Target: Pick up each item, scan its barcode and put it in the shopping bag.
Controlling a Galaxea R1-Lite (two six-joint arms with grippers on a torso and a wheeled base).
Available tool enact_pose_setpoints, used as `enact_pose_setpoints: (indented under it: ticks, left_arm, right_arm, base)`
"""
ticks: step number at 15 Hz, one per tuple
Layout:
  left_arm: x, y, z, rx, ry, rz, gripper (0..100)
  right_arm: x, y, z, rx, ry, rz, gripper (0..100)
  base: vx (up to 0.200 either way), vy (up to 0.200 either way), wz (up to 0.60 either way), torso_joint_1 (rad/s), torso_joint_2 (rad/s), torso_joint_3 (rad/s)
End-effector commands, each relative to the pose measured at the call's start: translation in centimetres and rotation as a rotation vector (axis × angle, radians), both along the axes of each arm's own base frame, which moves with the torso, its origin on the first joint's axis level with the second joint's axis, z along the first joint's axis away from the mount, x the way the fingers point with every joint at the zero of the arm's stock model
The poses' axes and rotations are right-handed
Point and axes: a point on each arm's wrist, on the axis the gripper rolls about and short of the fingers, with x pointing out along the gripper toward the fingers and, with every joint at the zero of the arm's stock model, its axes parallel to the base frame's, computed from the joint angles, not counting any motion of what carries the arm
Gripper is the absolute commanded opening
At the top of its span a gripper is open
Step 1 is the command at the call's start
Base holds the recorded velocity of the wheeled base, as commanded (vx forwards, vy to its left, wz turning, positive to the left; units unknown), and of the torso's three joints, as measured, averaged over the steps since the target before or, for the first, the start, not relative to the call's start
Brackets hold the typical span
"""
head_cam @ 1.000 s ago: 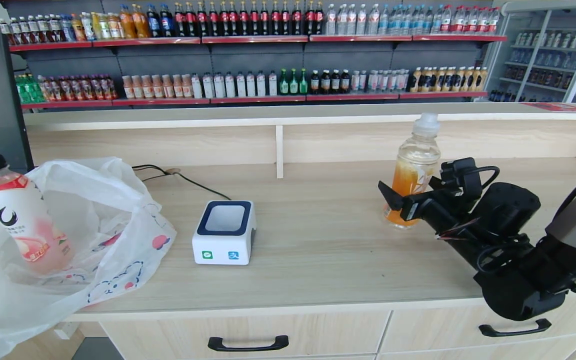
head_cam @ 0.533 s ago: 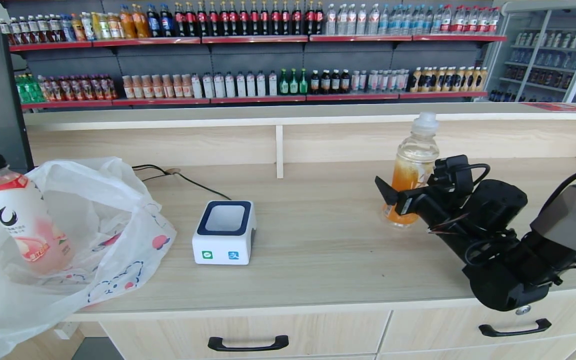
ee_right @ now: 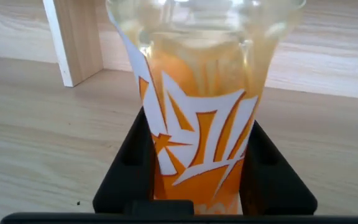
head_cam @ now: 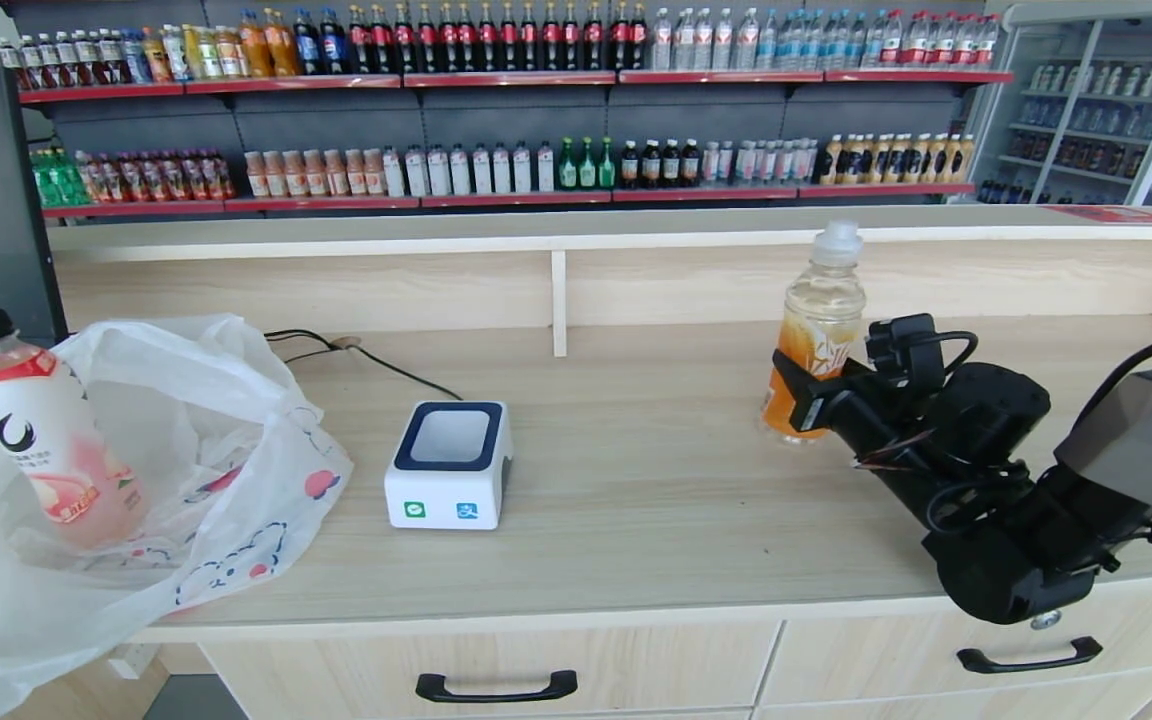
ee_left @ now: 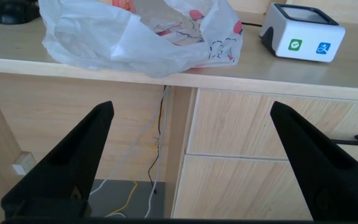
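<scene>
An orange drink bottle (head_cam: 822, 318) with a white cap stands on the right of the wooden counter (head_cam: 636, 500). My right gripper (head_cam: 804, 388) is shut on its lower half. In the right wrist view the bottle (ee_right: 197, 112) sits between the two black fingers (ee_right: 128, 169), which press its sides. The white scanner (head_cam: 450, 463) sits mid-counter, and the scanner (ee_left: 300, 32) shows again in the left wrist view. A white plastic shopping bag (head_cam: 186, 440) lies at the left edge with a pink drink bottle (head_cam: 41, 430) upright in it. My left gripper (ee_left: 191, 168) is held open in front of the counter.
A black cable (head_cam: 366, 358) runs from the back wall toward the scanner. A raised wooden ledge (head_cam: 576, 235) with a divider (head_cam: 559, 300) closes the counter's far side. Drawers with black handles (head_cam: 496, 687) sit below. Bare counter lies between scanner and orange bottle.
The right gripper's fingers, spread beside the orange bottle before, have closed on it. The bottle has shifted slightly left and turned a little. The left side is unchanged.
</scene>
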Motion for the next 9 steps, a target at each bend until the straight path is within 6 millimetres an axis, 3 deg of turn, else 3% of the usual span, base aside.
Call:
enact_pose_setpoints:
  ticks: [1, 9]
  left_arm:
    - [0.0, 0.0, 0.0, -0.001, -0.001, 0.001, 100]
    - [0.0, 0.0, 0.0, -0.003, -0.001, 0.001, 100]
  right_arm:
    - [0.0, 0.02, -0.15, -0.002, 0.006, 0.002, 0]
    - [-0.24, -0.09, 0.52, -0.001, -0.011, 0.004, 0]
  base:
    - [0.0, 0.0, 0.0, 0.0, 0.0, 0.0]
    - [0.0, 0.0, 0.0, 0.0, 0.0, 0.0]
